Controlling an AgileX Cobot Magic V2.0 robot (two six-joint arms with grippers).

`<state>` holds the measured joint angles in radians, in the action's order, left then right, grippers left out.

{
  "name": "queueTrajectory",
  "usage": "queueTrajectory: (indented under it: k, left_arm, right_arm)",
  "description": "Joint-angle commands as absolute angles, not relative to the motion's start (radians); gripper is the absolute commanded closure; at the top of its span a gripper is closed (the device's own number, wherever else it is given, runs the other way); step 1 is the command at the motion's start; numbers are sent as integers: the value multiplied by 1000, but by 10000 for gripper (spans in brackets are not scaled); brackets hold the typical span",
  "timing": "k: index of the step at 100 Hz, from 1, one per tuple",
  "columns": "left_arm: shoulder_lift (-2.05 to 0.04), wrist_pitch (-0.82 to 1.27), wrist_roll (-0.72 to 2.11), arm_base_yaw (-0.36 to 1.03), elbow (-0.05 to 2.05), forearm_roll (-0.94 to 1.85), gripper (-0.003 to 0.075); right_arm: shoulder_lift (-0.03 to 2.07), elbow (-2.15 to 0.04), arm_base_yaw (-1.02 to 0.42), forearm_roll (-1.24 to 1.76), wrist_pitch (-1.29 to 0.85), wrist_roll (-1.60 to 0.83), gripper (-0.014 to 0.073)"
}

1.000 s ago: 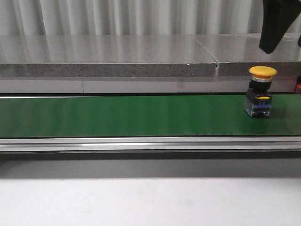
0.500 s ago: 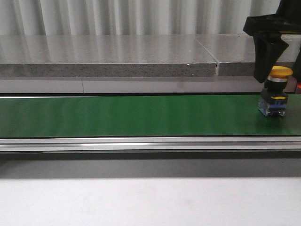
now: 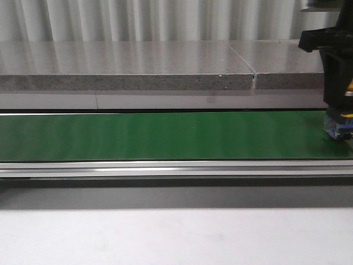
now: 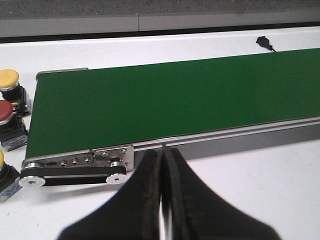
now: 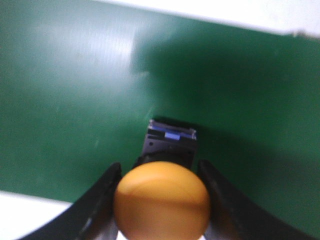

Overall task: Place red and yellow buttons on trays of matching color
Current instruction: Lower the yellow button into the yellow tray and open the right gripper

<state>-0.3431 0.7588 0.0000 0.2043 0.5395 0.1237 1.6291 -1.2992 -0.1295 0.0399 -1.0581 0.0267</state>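
Right gripper (image 5: pixel 161 200) astride upright—seemingly—yellow button (image 5: pixel 161 200)

No readable text, labels or numbers (any view).

The front view looks low and level across the green conveyor belt (image 3: pixel 165 135) toward a stone ledge (image 3: pixel 127 69). The left wrist view looks obliquely along the same belt from just off its near end. The right wrist view looks steeply down, very near the belt surface.
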Motion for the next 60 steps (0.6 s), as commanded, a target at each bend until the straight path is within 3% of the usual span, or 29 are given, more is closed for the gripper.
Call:
queueTrajectory:
  k: [1,22,60]
  left_arm:
    - [-353,680,-6,212,565,133,740]
    - [-353,680,-6,212,565,133,740]
    - [-353,680,-6,212,565,133,740]
  right_arm:
    - [1539,-1323,-123,0,-1088,28,349]
    - [1443,-1323,-73,-71,-1137,39,349]
    - [1351,-1323,188,-112,-1248,39,349]
